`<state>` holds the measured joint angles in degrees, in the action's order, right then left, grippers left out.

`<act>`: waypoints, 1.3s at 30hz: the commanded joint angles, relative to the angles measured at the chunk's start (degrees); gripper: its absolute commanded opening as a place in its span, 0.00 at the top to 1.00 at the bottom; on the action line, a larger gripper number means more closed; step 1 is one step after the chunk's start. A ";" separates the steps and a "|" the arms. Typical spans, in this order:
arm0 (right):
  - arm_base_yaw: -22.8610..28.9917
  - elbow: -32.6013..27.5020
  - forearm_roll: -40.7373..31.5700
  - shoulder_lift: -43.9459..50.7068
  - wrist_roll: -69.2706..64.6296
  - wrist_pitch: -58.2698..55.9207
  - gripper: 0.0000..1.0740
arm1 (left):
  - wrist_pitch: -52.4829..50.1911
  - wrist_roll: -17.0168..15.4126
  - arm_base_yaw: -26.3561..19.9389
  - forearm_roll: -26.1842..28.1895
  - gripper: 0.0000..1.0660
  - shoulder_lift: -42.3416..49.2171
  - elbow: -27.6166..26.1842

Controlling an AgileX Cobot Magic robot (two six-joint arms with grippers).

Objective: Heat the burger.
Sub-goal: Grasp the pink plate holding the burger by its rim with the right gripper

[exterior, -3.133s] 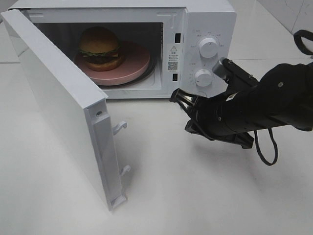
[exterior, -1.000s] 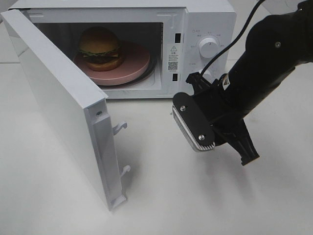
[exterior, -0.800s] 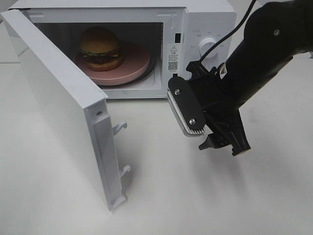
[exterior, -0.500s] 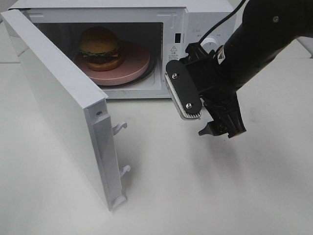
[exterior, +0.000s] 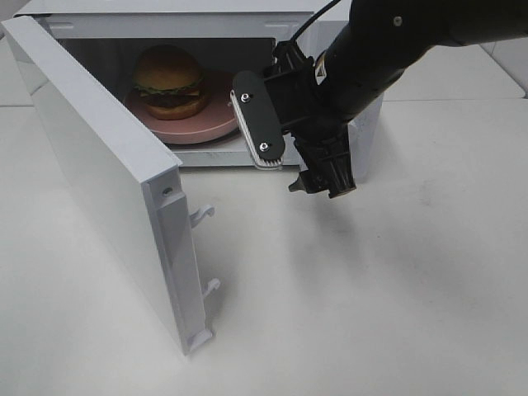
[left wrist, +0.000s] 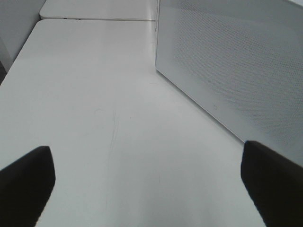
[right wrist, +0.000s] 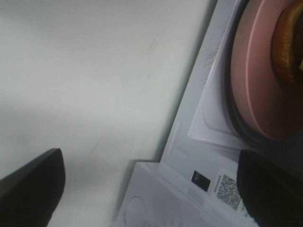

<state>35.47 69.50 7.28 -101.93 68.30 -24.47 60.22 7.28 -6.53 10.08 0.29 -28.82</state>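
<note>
The burger (exterior: 169, 78) sits on a pink plate (exterior: 224, 115) inside the open microwave (exterior: 165, 7). My right gripper (exterior: 289, 157) hangs open just outside the cavity's right front corner, to the right of the plate. It touches nothing, and its arm covers the control panel. The right wrist view shows its dark fingers (right wrist: 28, 187) wide apart, with the plate (right wrist: 255, 80) and an edge of the burger bun (right wrist: 289, 42) beyond them. In the left wrist view my left gripper (left wrist: 149, 189) is open over bare table; it is out of the exterior high view.
The microwave door (exterior: 91, 165) stands swung out to the left, its latch hooks (exterior: 202, 216) pointing to the right. A white dotted panel (left wrist: 227, 61) rises close beside the left gripper. A QR sticker (right wrist: 229, 197) marks the microwave's front frame.
The right arm has swung up and left, from in front of the dials to the cavity's right corner. Its jaws have spread wider. Burger, plate and door have not moved.
</note>
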 commanded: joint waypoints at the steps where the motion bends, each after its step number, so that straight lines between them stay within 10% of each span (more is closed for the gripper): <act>1: 0.23 1.72 0.34 -1.15 -0.63 0.69 0.13 | -0.63 -0.23 -0.29 0.23 0.06 1.09 0.11; 39: 0.97 27.16 1.78 -24.06 -8.77 1.49 0.17 | -0.63 -0.23 -0.29 0.23 0.06 1.09 0.11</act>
<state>36.21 96.09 8.77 -125.99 60.33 -22.35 60.22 7.28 -6.53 10.08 0.29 -28.82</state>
